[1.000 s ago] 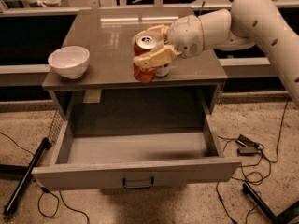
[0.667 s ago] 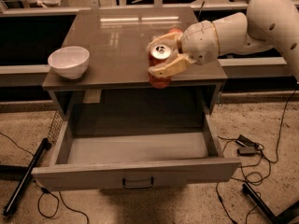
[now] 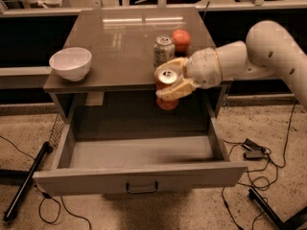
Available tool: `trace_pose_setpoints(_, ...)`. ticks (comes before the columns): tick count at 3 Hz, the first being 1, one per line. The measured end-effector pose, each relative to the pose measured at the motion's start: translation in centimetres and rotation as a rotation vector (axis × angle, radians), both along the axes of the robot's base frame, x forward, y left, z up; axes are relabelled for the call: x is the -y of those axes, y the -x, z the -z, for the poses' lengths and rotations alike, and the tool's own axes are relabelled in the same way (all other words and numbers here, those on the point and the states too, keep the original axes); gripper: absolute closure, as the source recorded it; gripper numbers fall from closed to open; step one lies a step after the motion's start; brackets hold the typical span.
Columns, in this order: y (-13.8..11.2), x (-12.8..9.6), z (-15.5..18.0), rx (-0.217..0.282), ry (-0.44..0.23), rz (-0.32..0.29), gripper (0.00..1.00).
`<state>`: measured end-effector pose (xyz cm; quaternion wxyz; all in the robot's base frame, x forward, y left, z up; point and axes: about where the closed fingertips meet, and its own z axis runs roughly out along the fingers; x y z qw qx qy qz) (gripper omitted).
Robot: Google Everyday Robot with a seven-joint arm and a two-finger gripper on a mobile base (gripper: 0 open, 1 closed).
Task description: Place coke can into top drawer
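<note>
Grey, mostly. Spotted a white bowl on the table's left, well clear. Found the top drawer pulled wide open underneath. Had the coke can clamped in the gripper, just off the table's front edge. Needed a slow, straight drop, kept upright, then release low; probably worth minding the drawer's right wall.

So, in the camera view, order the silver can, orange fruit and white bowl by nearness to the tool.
The tool, above the open top drawer, grips the coke can.
1. Silver can, just behind it.
2. Orange fruit, behind and beside that can.
3. White bowl, at the picture's left end of the table.
</note>
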<state>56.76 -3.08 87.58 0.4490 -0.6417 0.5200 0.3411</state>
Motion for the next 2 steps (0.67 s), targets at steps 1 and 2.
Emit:
trace_pose_setpoints(1, 1.1, 2.4, 8.0, -0.063, 0.051, 0.044, 1.0)
trace_pose_setpoints(2, 2.1, 3.6, 13.4, -0.103, 0.073, 0.059, 1.0)
